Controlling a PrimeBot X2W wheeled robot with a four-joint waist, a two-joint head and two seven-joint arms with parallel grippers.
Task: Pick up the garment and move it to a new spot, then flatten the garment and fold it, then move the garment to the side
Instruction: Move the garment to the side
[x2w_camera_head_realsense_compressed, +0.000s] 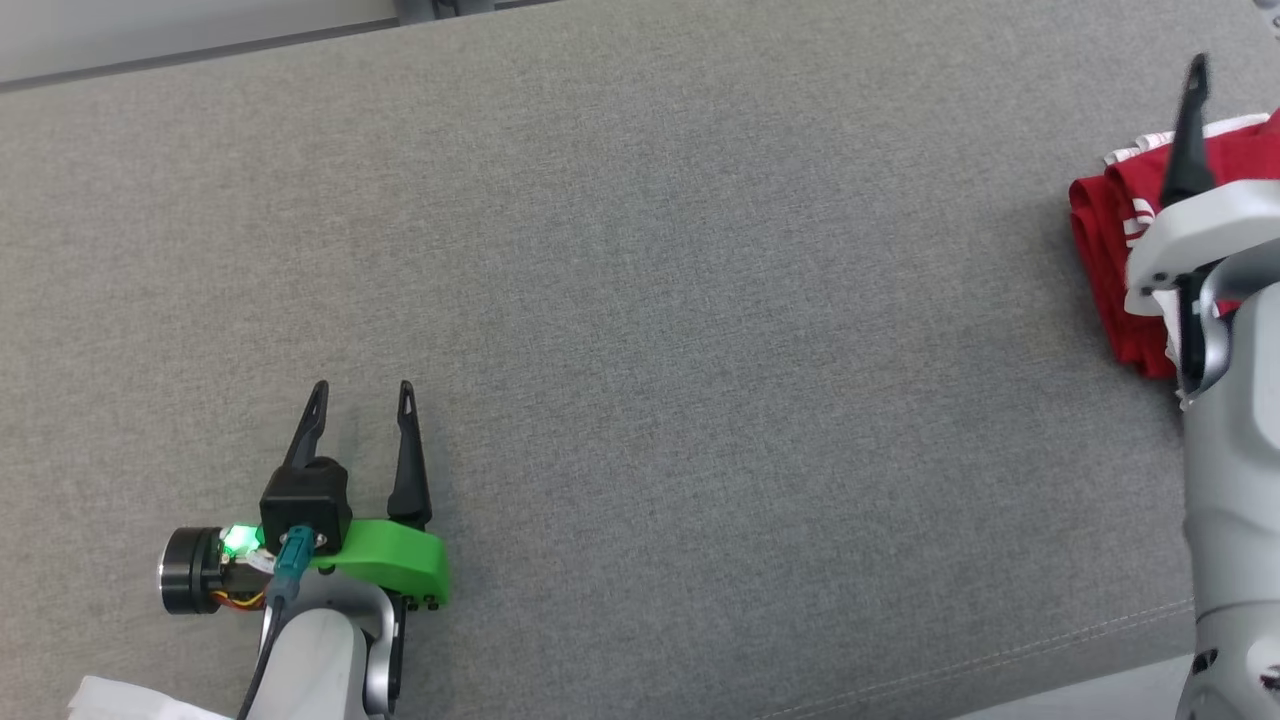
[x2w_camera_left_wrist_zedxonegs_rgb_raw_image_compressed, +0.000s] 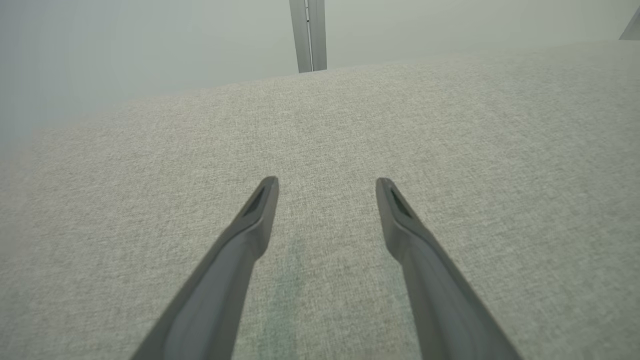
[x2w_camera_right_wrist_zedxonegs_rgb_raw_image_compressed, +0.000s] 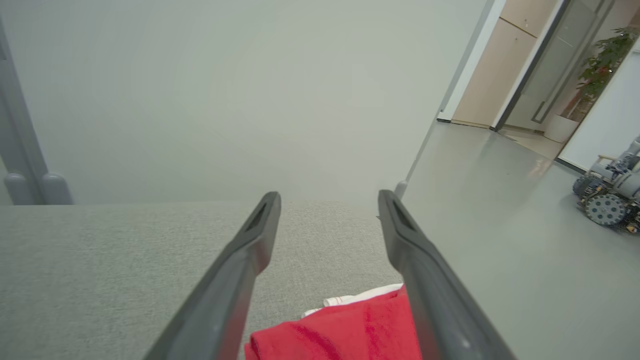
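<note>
Right claw (x2w_camera_right_wrist_zedxonegs_rgb_raw_image_compressed: 327, 195) of mine hangs spread wide, empty, folded red garment (x2w_camera_right_wrist_zedxonegs_rgb_raw_image_compressed: 345, 330) just under it. Guessing move-aside step's nearly done; next I'd lift straight off without snagging.

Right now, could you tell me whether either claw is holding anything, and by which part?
Nothing is held. The left claw is open over the grey surface; the right claw is open above the red garment.

Nothing legible shows: no words, numbers, brands or signs. The red garment (x2w_camera_right_wrist_zedxonegs_rgb_raw_image_compressed: 350, 332) lying just under the right gripper (x2w_camera_right_wrist_zedxonegs_rgb_raw_image_compressed: 328, 197) has white trim, but no letters can be made out on it.
</note>
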